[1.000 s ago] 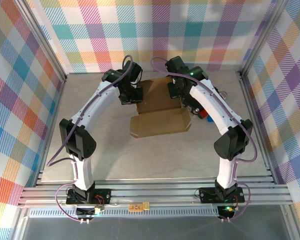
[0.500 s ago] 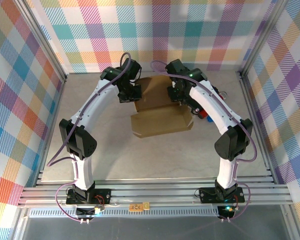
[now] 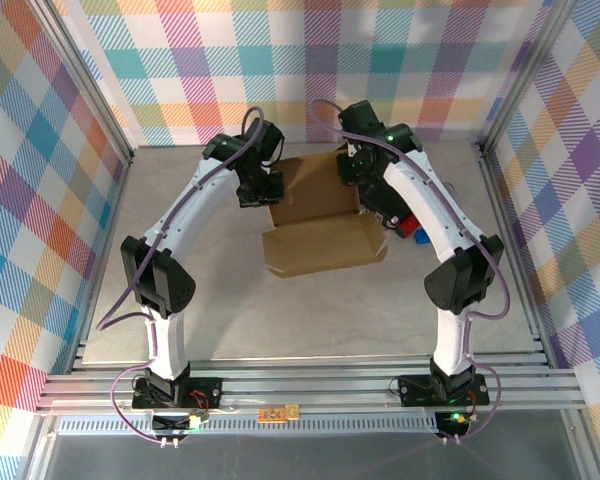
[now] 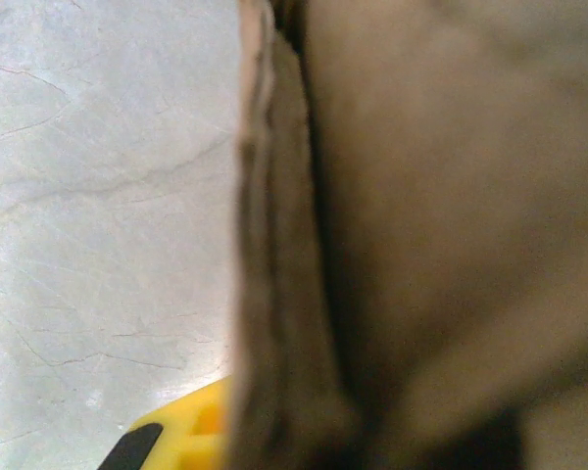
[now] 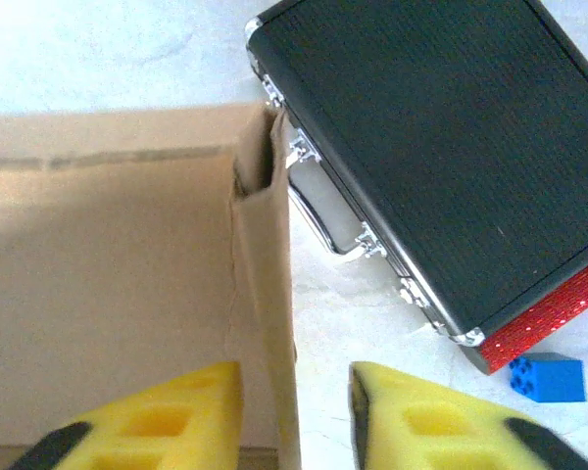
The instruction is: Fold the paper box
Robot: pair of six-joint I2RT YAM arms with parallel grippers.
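The brown paper box [image 3: 320,245] lies partly folded in the middle of the table, its side walls raised. My left gripper [image 3: 258,192] is at the box's left wall. In the left wrist view blurred cardboard [image 4: 451,196] sits very close, and one yellow finger [image 4: 176,441] shows left of it while the other is hidden. My right gripper [image 3: 357,180] is at the right wall. It [image 5: 296,421] stands open astride that wall [image 5: 265,294], with the left finger inside the box and the right finger outside over bare table.
A black hard case [image 5: 441,147] with a metal handle and a red edge lies just right of the box. A small blue brick [image 5: 547,378] sits beside it. Checked walls [image 3: 40,150] and an aluminium frame ring the grey table [image 3: 310,320].
The right arm has shifted a little toward the back along the box's right wall. The left arm has barely moved.
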